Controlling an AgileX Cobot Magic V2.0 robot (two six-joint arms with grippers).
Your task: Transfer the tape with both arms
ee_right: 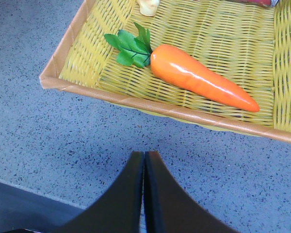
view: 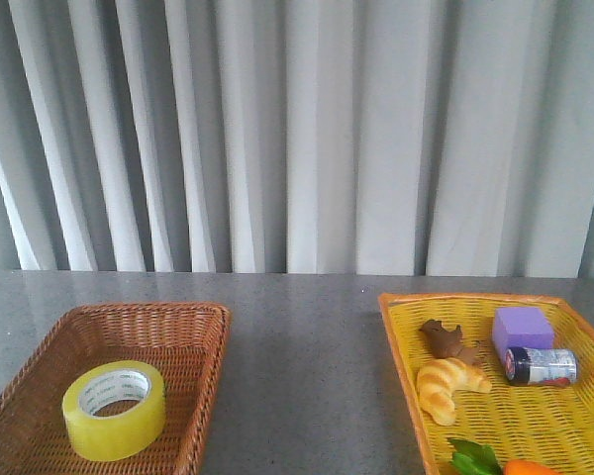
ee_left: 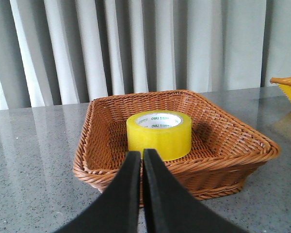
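1. The tape [view: 114, 410] lies flat, core opening up, on the floor of the brown wicker basket [view: 203, 381] at the left of the grey worktop [view: 302, 336]. It sits clear of the basket walls on all sides.
2. The left gripper [ee_left: 141, 158] hangs outside the basket's near rim, aimed at the roll. Its jaws are clenched together with nothing between them.
3. The right gripper [ee_right: 144, 158] hangs over bare worktop just outside the rim of the yellow tray [ee_right: 77, 39]. Its jaws are likewise pressed together and empty.
4. The yellow tray holds a carrot [ee_right: 199, 77], a croissant [view: 447, 386], a purple block [view: 522, 330], a small can [view: 542, 365] and a brown item [view: 445, 339]. None of these is the task's object.
5. Judgement: the transfer has not started; the step in hand is the left arm's pickup of the roll.
6. Recommendation: the left jaws need to part wider than the roll's wall before descent. Putting 1 finger inside the core and 1 outside looks the surest grip, since the full width of the roll may exceed the jaw span.
7. Recommendation: lift straight up to clear the basket rim, then present the roll with a free edge exposed for the right arm.
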